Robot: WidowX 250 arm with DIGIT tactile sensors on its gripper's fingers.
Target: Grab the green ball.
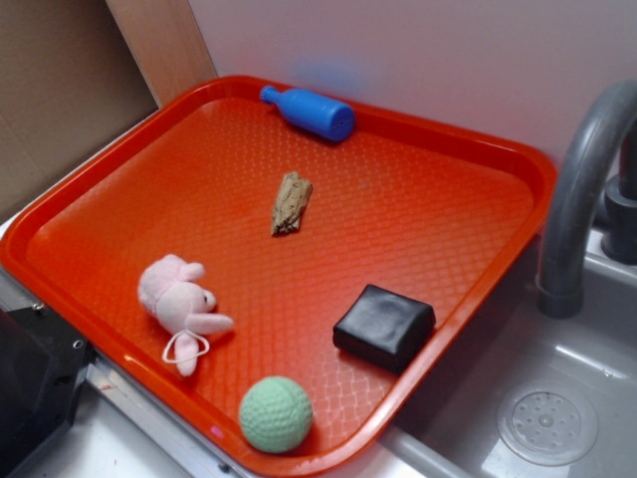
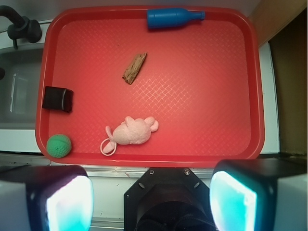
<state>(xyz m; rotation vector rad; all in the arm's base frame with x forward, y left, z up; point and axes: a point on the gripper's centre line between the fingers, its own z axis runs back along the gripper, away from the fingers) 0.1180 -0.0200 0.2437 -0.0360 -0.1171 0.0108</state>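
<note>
Green ball (image 1: 276,414) in tray (image 1: 438,139) corner, black block (image 1: 383,327) near

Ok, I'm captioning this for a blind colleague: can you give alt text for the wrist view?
Seen from above, a red tray holds a green ball in its near-left corner, with a black block, pink plush toy, wood piece and blue bottle. The gripper with its fingers spread open sits at the bottom, holding nothing.

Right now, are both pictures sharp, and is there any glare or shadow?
Exterior view: soft focus, faint shadows beside the green ball and black block. Wrist view: the tray is sharp, but the gripper fingertips are blurred, their pads glowing cyan.
</note>
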